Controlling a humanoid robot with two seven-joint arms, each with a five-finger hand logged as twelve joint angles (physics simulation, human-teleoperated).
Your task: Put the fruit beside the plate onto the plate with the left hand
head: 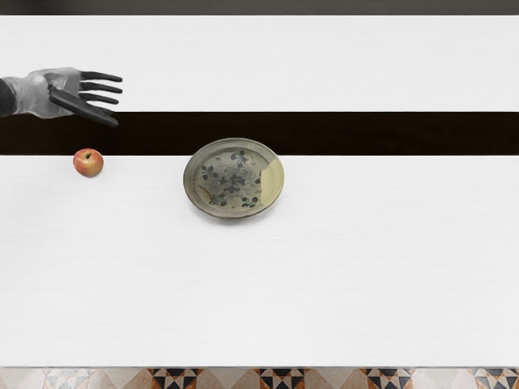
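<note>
Fingers [103, 87] of the left hand [65, 91] are spread and relaxed, dark and slender, pointing toward the right of the frame and grasping nothing. The thumb sits lowest, angled down and to the right. The hand shows in the upper left of the frame, and its grey wrist comes in from the left edge. It appears over the far strip of the white bench [324, 267], with the thumb tip reaching the top edge of a dark band [365, 133] that runs across the whole frame.

Below the hand and apart from it, a red and yellow apple [88, 162] lies on the near part of the bench, just under the dark band at the left of the frame. To the right of the apple, well apart from it, a round greenish plate [233, 178] with a dark speckled pattern rests flat, its far rim overlapping the band. Nothing lies on the plate. Patterned floor tiles [284, 378] show along the bottom edge.
</note>
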